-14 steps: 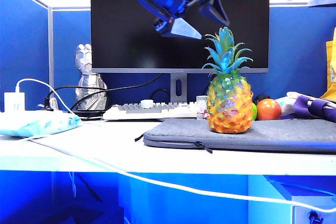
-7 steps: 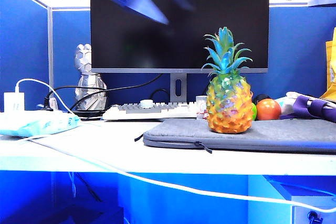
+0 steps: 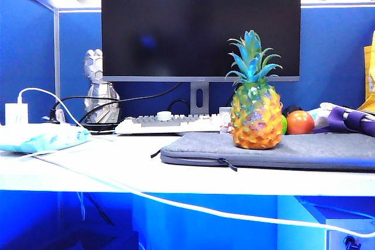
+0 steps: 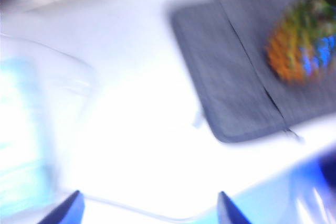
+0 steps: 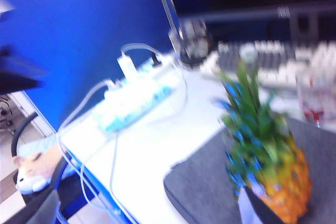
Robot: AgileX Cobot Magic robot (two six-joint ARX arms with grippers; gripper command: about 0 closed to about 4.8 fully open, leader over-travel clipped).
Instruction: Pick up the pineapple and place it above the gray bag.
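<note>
While part of left pincer shows in exterior view, pineapple stands upright on gray bag, crown up; keyboard, monitor behind.
Left wrist: left pincer apart above desk, pineapple well off.
Right wrist: right pincer apart, pineapple well off.

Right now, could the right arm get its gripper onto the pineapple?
Probably yes. The right gripper hangs well away from the pineapple, jaws open, and nothing shows between them. The pineapple stands upright on the gray bag.
</note>
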